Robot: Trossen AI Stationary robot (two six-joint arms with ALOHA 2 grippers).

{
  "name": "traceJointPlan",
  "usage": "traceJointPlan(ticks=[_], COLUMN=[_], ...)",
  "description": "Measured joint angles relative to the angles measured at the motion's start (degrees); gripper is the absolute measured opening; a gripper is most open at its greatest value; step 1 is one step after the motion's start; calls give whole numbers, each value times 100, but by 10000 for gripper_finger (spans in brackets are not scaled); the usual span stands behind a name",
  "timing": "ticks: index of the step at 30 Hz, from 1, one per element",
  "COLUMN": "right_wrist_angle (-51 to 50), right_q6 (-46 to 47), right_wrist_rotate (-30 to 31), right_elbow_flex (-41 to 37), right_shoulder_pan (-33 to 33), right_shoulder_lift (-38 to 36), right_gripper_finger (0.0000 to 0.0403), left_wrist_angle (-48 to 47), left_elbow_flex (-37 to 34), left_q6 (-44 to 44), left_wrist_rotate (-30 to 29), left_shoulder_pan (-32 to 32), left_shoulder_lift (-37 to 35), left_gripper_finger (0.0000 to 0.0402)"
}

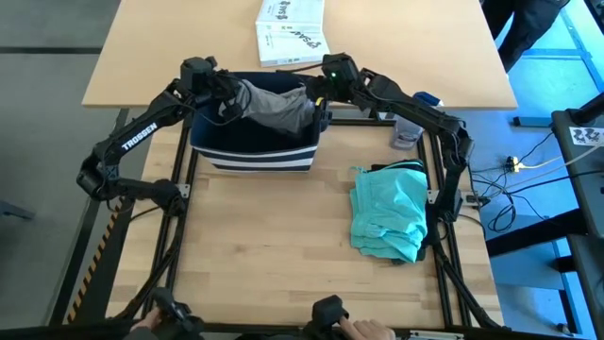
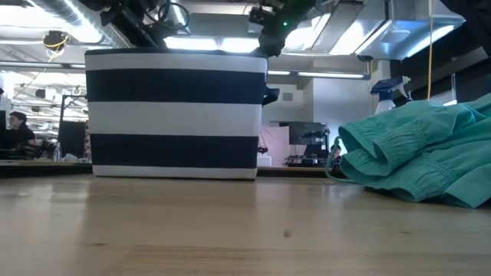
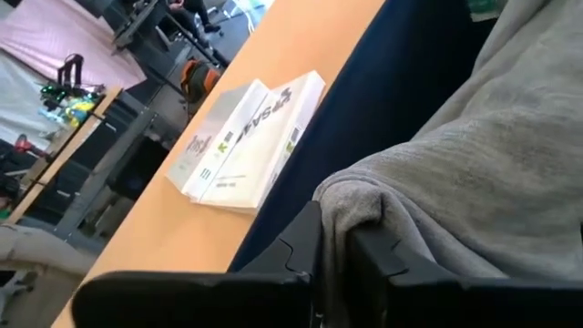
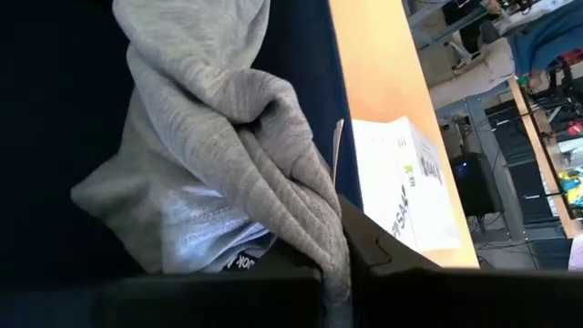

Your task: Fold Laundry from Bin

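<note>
The bin [image 1: 253, 144], navy with white stripes, stands at the table's far middle, also seen in the low view [image 2: 173, 115]. A grey garment [image 1: 280, 106] is bunched up in its top, between my two grippers. My left gripper [image 1: 233, 94] is at the garment's left end and my right gripper [image 1: 314, 94] at its right end; both are shut on it. The garment fills part of the left wrist view [image 3: 492, 155] and part of the right wrist view [image 4: 209, 137]. A teal piece [image 1: 390, 212] lies folded on the table's right side. My left gripper pinches a bunched fold of the grey garment [image 3: 351, 196] between its two fingers, coming in from the table's left and slanting down. The cloth runs slack from the fingers toward the bin. My right gripper pinches a gathered, twisted fold of the garment [image 4: 321, 214] between its two fingers, slanting down from the table's right. The cloth rises in folds beyond the fingers, over the bin's dark inside.
A white printed box [image 1: 291, 28] lies on the far table behind the bin. A spray bottle [image 1: 410, 125] stands right of the bin. Bare wood stretches across the near half of the table [image 1: 264, 246]. A person's hands show at the near edge [image 1: 363, 331].
</note>
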Motion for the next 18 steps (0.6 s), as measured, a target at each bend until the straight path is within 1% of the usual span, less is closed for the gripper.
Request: traceJointPlan(ticks=[13,18], right_wrist_angle=[122,316], right_q6=[66,-56], right_wrist_rotate=[-4,42], right_elbow_flex=[2,2], right_shoulder_pan=[2,2], right_shoulder_lift=[-2,-4], right_gripper_finger=[1,1], left_wrist_angle=[-214,-215], left_elbow_flex=[0,0], left_q6=[10,23], left_wrist_rotate=[-162,-165], left_shoulder_pan=[-26,-26], left_shoulder_lift=[-7,-31], left_gripper_finger=[118,145])
